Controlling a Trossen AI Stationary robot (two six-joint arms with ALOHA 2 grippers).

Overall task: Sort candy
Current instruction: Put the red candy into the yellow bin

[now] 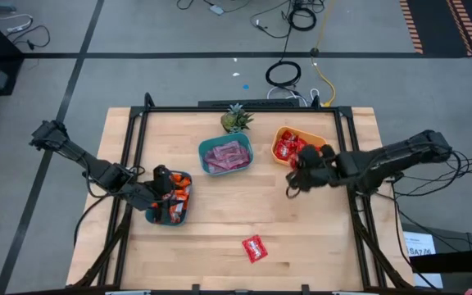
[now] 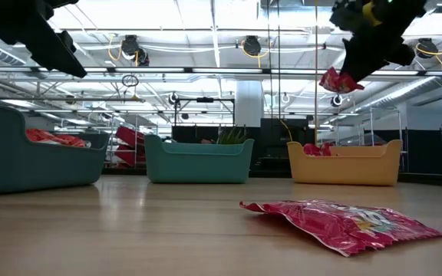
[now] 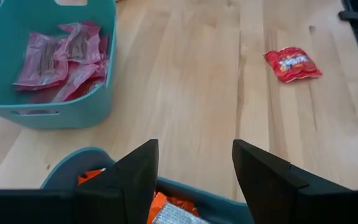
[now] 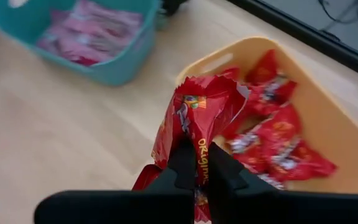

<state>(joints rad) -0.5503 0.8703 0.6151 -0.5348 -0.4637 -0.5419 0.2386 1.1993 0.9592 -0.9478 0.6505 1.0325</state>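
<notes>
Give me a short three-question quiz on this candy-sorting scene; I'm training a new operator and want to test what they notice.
1. True or false: the right end effector is shut on a red candy.
2. Which bowl sits under the left end effector? A) the yellow bowl B) the round teal bowl C) the middle teal bowl
3. Fill in: one loose red candy lies on the ____.

Key
1. True; it hangs beside the yellow bowl's rim.
2. B; it holds orange candies.
3. Table; near its front edge, apart from every bowl.
</notes>
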